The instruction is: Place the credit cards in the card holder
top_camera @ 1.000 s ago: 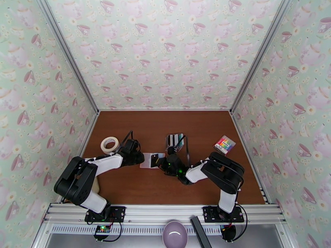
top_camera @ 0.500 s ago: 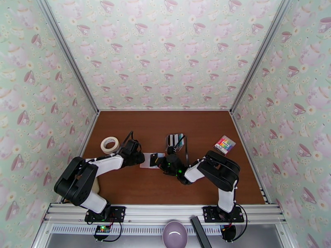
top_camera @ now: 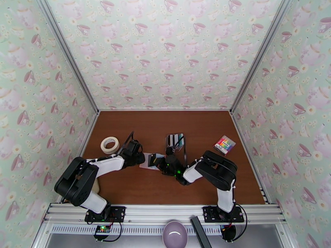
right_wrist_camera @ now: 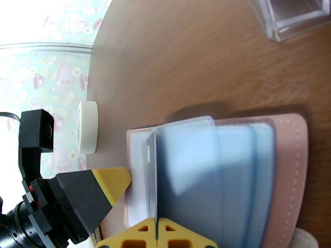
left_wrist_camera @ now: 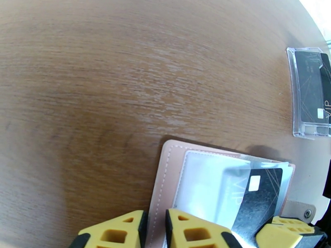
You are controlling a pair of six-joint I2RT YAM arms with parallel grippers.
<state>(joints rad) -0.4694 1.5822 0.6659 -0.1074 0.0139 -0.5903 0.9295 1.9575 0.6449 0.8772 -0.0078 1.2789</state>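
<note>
Open pink wallet (top_camera: 147,160) at the centre of the table (top_camera: 207,182), between the grippers. The left gripper (left_wrist_camera: 156,222) is slightly open over its cover edge. The right gripper (right_wrist_camera: 157,229) is closed on a black card (left_wrist_camera: 261,195), part-covered by a clear pocket. The rack (left_wrist_camera: 294,94) beyond holds more cards (left_wrist_camera: 312,94).

Tape roll (top_camera: 104,142) — striped pad (top_camera: 224,144)

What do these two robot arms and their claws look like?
The left arm and right arm have white tube sections between black joints, with thin black cables looping near the wrists. The left claw and right claw each have two fingers tipped with yellow blocks with moulded hollows. A green light glows on the right wrist.
</note>
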